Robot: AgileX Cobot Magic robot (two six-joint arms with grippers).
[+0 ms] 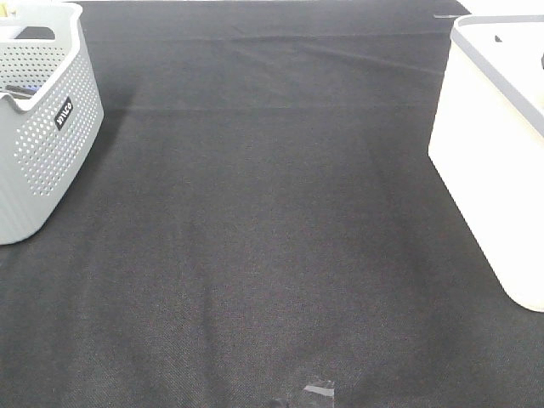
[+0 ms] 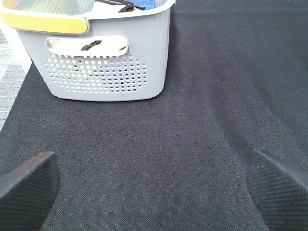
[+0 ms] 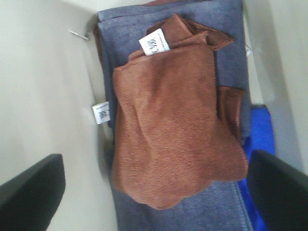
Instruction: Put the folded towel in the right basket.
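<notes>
L jaws open, empty; R jaws open over brown towel (image 3: pixel 178 130) in right basket (image 1: pixel 493 170), 3 o'clock on table (image 1: pixel 272 238); risk: as I lift out, a finger (image 3: pixel 29 192) snags its corner, drags it out.

Left basket (image 1: pixel 42 127) at table (image 1: pixel 272 255) left edge, right basket (image 1: pixel 497 170) opposite; folded towel (image 3: pixel 173 134) inside, atop other towels (image 3: pixel 226 29).

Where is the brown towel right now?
The brown towel shows only in the right wrist view. It lies on a grey-blue towel inside a white-walled basket, beside a blue cloth, under the open right gripper.
</notes>
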